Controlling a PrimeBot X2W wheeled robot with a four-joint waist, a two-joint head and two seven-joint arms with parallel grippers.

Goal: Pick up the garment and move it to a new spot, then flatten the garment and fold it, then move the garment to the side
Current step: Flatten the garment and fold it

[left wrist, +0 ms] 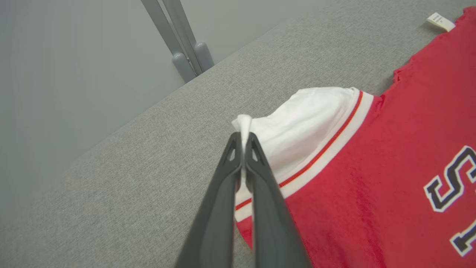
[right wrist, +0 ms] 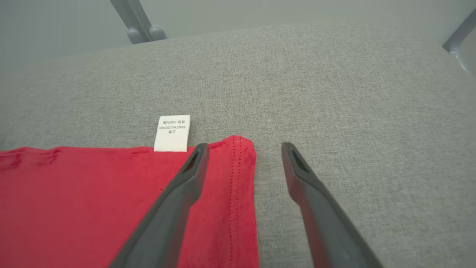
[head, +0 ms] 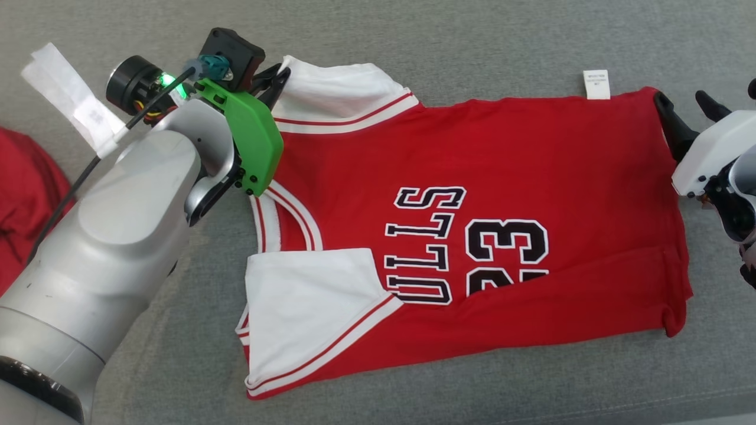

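Folding looks to be the step in hand: the red jersey [head: 472, 195] lies spread on the grey fabric surface [head: 413, 35], its near edge apparently turned over the lettering. To do the far side well, both far corners should rise together and travel toward the robot at an even height, so that the fold line comes out straight; the right side needs a firm bite on the cloth first. Left arm [head: 118, 236] reaches in from the lower left, wrist bent toward the far white sleeve [left wrist: 308, 119]; left gripper [left wrist: 243, 139] is pinched tight on that sleeve's tip. Right gripper [right wrist: 244, 147] sits low at the far hem corner [right wrist: 238, 156], jaws wide, one finger over red cloth, the other over bare surface, nothing held. Care label [right wrist: 172, 133] lies just beside the first finger.
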